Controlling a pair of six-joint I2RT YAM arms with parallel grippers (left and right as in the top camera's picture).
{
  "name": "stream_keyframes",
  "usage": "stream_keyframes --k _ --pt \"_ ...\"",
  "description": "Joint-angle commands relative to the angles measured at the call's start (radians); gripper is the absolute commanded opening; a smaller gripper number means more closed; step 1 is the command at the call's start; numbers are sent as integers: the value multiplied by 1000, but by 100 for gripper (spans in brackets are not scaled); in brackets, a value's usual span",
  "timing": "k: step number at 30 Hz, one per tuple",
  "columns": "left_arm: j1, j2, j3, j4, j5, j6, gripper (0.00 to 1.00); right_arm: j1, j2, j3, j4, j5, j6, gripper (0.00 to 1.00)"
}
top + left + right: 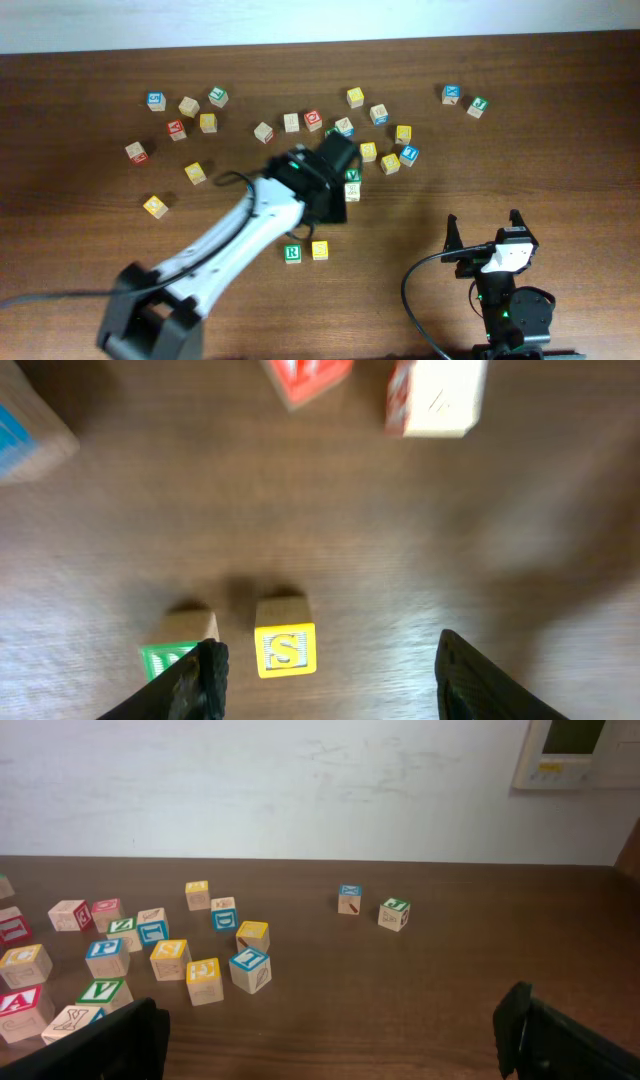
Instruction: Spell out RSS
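Sitting side by side in the lower centre of the overhead view, the green R block [292, 253] and the yellow S block [320, 250] formed a short row, R on the left, with a narrow gap between them. In the left wrist view the S block [285, 648] lay face up near the bottom edge, and the green block [170, 658] beside it was partly hidden by one finger. The left gripper [328, 665] hung above the table [560, 150] with its jaws spread wide, holding nothing. A red block [305, 375] and a cream block [435, 395] lay at the top of that frame.

The remaining letter blocks [313, 121] lay scattered across the upper half of the overhead frame, well apart from the row. The right gripper [485, 235] sat at the lower right, its fingers parted and empty. Its own camera showed loose blocks at the left and a pair [372, 907] near the centre.
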Motion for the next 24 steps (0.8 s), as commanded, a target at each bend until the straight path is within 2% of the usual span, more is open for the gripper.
stream_keyframes --k 1,2,3,4,6,7,8,9,10,11,13,14,16,19,21,24 --pt "155 -132 152 -101 -15 50 60 5 -7 -5 -6 8 4 98" --pt "257 -174 190 -160 -23 50 62 5 -7 -5 -6 8 4 98" --pt "353 -206 199 -195 -51 50 87 5 -7 -5 -6 8 4 98" --pt "457 -231 198 -234 -80 50 99 5 -7 -5 -6 8 4 98" --pt "696 -239 198 -341 -83 49 99 5 -7 -5 0 30 -14 98" --pt "764 -237 198 -372 -83 49 99 5 -7 -5 24 40 -14 98" --pt "826 -237 198 -398 -83 49 99 5 -7 -5 82 -53 55 98" --pt "874 -236 198 -422 -83 49 99 5 -7 -5 131 -244 176 98" --pt "909 -236 198 -438 -82 49 99 5 -7 -5 156 -405 279 98" --pt "923 -236 198 -439 -83 49 99 5 -7 -5 174 -484 354 98" --pt "925 -236 198 -442 -83 49 99 5 -7 -5 286 -480 487 98" --pt "925 -236 198 -441 -83 49 99 5 -7 -2 434 -480 503 99" --pt "925 -236 198 -441 -83 49 99 5 -6 55 513 -437 502 98" --pt "925 -236 198 -441 -83 49 99 5 92 311 349 -400 320 98" --pt "925 -236 198 -441 -83 49 99 5 320 611 61 -404 165 98" --pt "925 -236 198 -441 -83 49 99 6 691 1033 -381 -408 75 98"
